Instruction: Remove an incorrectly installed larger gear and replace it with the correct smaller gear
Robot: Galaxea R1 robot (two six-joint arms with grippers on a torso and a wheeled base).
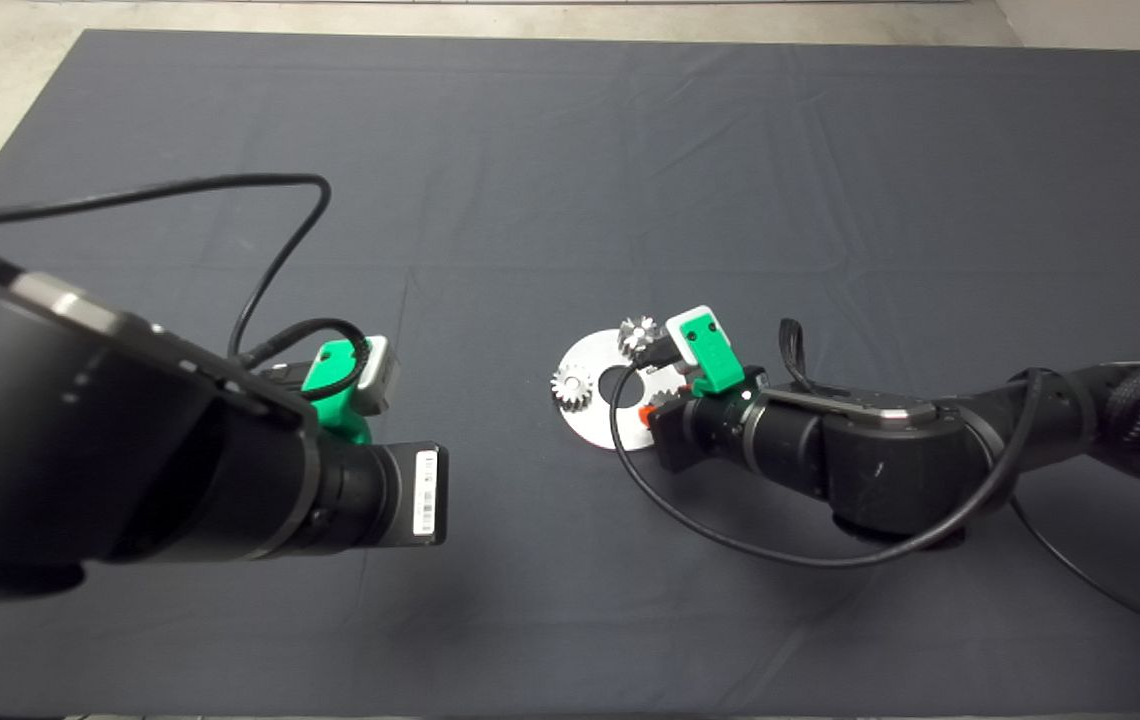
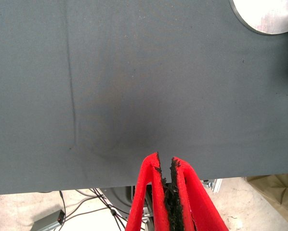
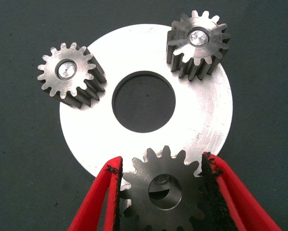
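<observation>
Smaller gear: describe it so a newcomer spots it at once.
Find the flat silver metal ring plate mid-mat. Three toothed gears sit at its rim; the small dark-grey steel gear sits between the right gripper's red jaws. Its centre hole is open, while the two shinier gears ride pins.

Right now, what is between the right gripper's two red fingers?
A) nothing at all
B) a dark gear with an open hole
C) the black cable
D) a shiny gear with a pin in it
B: in the right wrist view, the right gripper has one red finger on each side of the smaller gear, dark with an open round hole, at the edge of the round plate.

Right end effector point(image 1: 652, 385) over disc point(image 1: 585, 412)
</observation>
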